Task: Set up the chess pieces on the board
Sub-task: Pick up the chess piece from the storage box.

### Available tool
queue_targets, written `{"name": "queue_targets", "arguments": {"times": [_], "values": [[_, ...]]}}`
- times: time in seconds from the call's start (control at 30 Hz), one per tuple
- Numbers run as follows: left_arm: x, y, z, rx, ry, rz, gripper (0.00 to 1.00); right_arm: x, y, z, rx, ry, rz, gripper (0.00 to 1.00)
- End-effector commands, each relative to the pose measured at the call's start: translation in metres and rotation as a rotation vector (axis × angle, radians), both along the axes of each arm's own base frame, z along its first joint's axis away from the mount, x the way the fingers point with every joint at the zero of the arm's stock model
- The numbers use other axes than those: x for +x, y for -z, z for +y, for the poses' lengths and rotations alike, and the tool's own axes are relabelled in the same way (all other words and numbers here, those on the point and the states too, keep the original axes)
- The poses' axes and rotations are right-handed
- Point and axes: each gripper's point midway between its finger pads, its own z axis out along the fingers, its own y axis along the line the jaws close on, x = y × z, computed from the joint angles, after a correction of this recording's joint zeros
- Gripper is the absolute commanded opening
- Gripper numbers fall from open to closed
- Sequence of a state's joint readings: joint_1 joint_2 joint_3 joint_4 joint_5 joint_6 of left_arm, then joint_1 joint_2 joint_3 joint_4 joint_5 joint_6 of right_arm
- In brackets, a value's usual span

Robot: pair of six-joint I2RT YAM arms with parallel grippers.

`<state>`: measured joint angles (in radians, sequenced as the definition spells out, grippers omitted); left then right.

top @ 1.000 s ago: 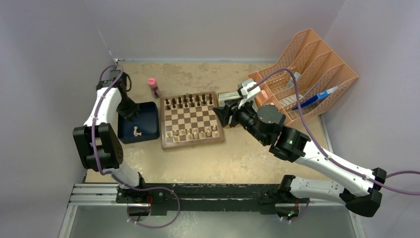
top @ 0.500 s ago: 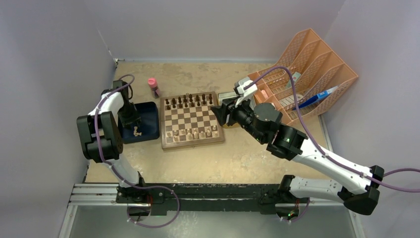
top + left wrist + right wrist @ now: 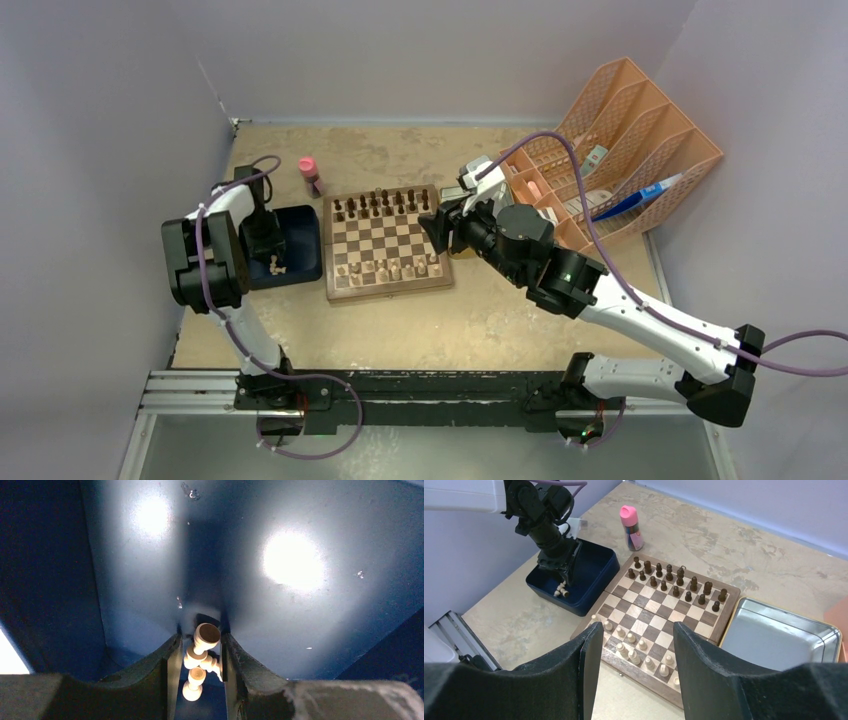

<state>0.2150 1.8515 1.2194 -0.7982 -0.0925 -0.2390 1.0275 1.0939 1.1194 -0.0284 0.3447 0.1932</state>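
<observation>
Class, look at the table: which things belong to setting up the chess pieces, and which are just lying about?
Job: square wooden chessboard; dark brown wooden pieces on it; pale tan wooden pieces on it; pale pieces in the dark blue tray.
Lying about: pink-capped bottle; rectangular metal tin; orange plastic file rack.

1. From above, we see soft, even light; the table [image 3: 500, 310] and board [image 3: 385, 240] are sharp, with faint shadows.
2. At the left wrist, we see two white glare spots on the tray [image 3: 350, 545], its edges sinking into dark.
3. There the left fingers [image 3: 160, 680] blur; the pieces [image 3: 206, 634] look sharper.
4. At the right wrist, we see bright light, the right fingers [image 3: 559, 680] black and soft.
</observation>
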Motion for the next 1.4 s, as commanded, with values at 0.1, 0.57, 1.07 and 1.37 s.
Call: {"name": "queue_targets", "arguments": {"times": [0.1, 0.57, 1.07, 1.37], "values": [[0.020, 0.000, 0.008, 0.024, 0.023, -0.030, 0.30, -0.002, -0.039, 0.001, 0.087, -0.012, -0.066, 0.57], [0.032, -0.012, 0.007, 0.015, 0.000, -0.044, 0.08, -0.008, -0.033, 0.002, 0.083, -0.037, -0.038, 0.58], [0.042, -0.069, -0.024, -0.152, -0.110, -0.115, 0.04, 0.000, -0.027, 0.001, 0.049, -0.003, -0.053, 0.60], [0.032, -0.102, -0.052, -0.301, -0.158, -0.175, 0.04, 0.003, -0.043, 0.007, 0.098, -0.019, -0.137, 0.58]]}}
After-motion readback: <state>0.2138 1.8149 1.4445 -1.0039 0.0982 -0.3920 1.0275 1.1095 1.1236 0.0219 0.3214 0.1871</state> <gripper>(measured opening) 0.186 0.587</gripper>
